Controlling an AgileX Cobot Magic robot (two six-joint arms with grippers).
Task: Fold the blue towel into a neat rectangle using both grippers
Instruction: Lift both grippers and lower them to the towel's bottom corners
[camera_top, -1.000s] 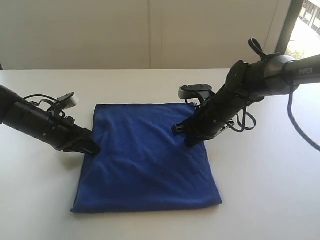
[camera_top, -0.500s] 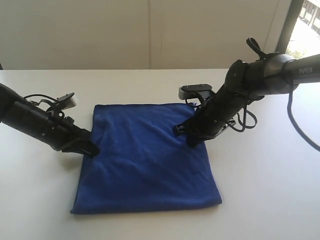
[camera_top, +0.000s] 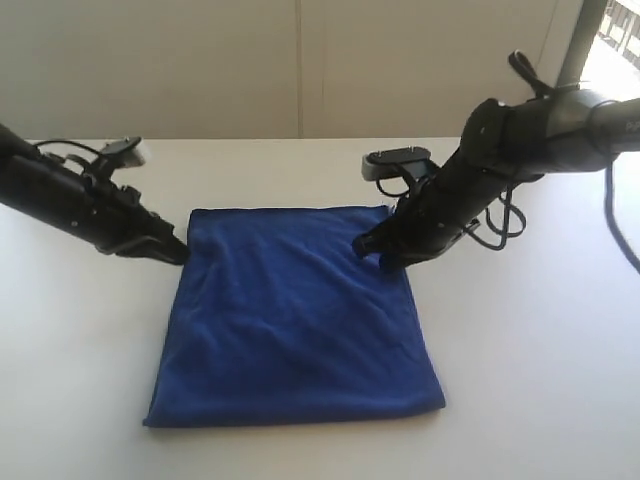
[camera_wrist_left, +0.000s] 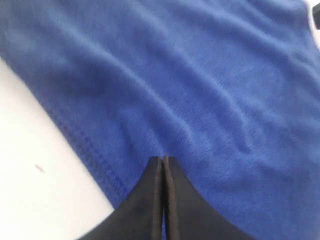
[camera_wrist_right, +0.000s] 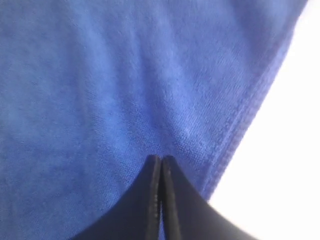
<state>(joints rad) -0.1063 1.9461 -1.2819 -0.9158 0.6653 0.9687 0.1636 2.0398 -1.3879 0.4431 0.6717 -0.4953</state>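
Observation:
The blue towel (camera_top: 295, 320) lies spread flat on the white table (camera_top: 530, 350), wider at its near edge. My left gripper (camera_top: 183, 255) is shut, its tips hovering just over the towel's left edge close to the far left corner. In the left wrist view the closed left gripper (camera_wrist_left: 163, 158) points onto the blue towel (camera_wrist_left: 190, 75) just inside the stitched hem. My right gripper (camera_top: 380, 258) is shut too, tips just above the towel near its far right corner. The right wrist view has the right gripper (camera_wrist_right: 161, 157) pressed together over the blue towel (camera_wrist_right: 100, 75) beside the hem. Neither jaw pinches cloth that I can see.
Bare white table (camera_wrist_left: 30, 150) lies outside the left hem, and bare table (camera_wrist_right: 290, 125) outside the right one. A pale wall (camera_top: 300, 60) stands behind the table's far edge. Black cables (camera_top: 495, 225) loop off the right arm.
The left gripper has risen off the towel's left edge. The right gripper has risen a little off the towel. The towel has stayed flat.

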